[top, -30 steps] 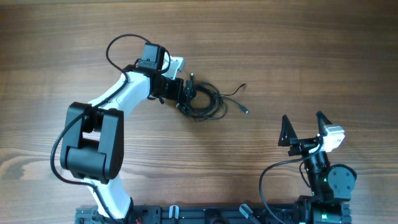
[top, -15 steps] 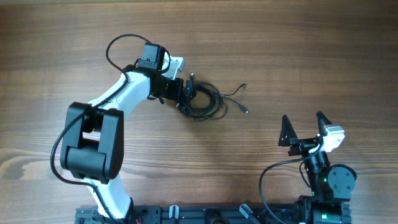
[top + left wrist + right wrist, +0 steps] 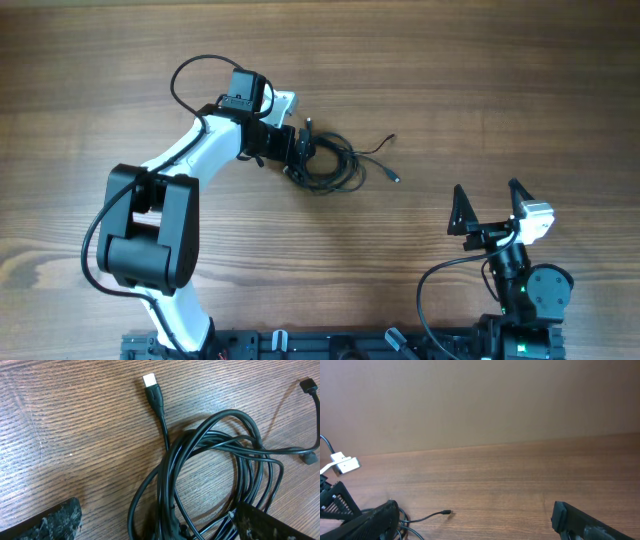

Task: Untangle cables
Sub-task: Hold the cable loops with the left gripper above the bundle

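Overhead: cables (image 3: 325,165) lie as one loose coil on the table (image 3: 450,80), a little left of centre in the far half. Several black loops overlap and cross. Two thin tails run out from the coil's right side, each ending in a small plug: far one (image 3: 392,138), near one (image 3: 396,179).

Left gripper (image 3: 298,152) sits at the coil's left edge, reaching in from the left. Left wrist view: its two fingers (image 3: 50,520) show at the lower corners, wide apart, with the coil strands between them. Neither finger is pressed against a strand, so it is open and holds nothing. One strand leaves the coil toward the top of this view and ends in a silver-tipped flat plug (image 3: 149,381) lying flat on the wood, clear of the loops. The strands are densest at the coil's left side, where they run bunched together. The two thin tails end near the right edge of this view.

Right gripper (image 3: 486,188) is at the near right of the table, well apart from the coil. Its fingers are spread wide and it is empty. Right wrist view: both fingers (image 3: 590,522) sit low in view with mostly bare wood between them, and cable tails show just right of the left finger.
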